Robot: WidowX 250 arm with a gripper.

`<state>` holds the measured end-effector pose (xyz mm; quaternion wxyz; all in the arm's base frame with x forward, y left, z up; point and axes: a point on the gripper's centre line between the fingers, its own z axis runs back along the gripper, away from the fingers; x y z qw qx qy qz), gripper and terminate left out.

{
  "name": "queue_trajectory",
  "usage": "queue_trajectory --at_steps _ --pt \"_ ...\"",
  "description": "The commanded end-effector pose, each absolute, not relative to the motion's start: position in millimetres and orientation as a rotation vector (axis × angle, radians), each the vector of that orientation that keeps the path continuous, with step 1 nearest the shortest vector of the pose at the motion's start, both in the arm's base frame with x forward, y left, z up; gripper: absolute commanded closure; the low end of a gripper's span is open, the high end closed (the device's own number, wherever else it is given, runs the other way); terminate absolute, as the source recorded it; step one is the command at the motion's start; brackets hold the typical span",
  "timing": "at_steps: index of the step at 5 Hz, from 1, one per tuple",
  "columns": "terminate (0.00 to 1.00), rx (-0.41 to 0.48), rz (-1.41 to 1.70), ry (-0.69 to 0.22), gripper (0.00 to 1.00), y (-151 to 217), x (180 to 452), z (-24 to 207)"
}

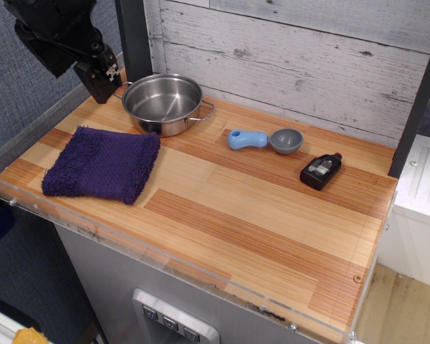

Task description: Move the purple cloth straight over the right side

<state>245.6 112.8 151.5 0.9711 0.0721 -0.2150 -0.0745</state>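
Note:
The purple cloth (pixel 102 164) lies folded flat on the left part of the wooden tabletop, just in front of a steel pot (pixel 163 103). My gripper (pixel 102 80) hangs at the back left corner, above and behind the cloth and left of the pot, apart from both. Its black fingers (pixel 99 84) look close together and hold nothing, but I cannot tell for sure. The right side (pixel 301 236) of the table is bare striped wood with a clear plastic rim and a small screw hole (pixel 357 278) near its corner.
A blue-handled grey scoop (pixel 266 140) lies at the back middle. A small black bottle (pixel 321 170) lies to its right. A plank wall stands behind the table. A clear plastic rim (pixel 165 251) runs along the front edge.

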Motion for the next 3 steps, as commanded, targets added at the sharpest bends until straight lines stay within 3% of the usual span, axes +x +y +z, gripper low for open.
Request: queue_trajectory --at_steps 1,2,3 --pt "0.00 0.146 -0.150 -0.434 0.00 113 246 151" --pt "0.00 0.097 -0.108 -0.410 0.00 146 242 117" --pt "0.00 0.102 -0.077 -0.386 0.00 160 238 96"
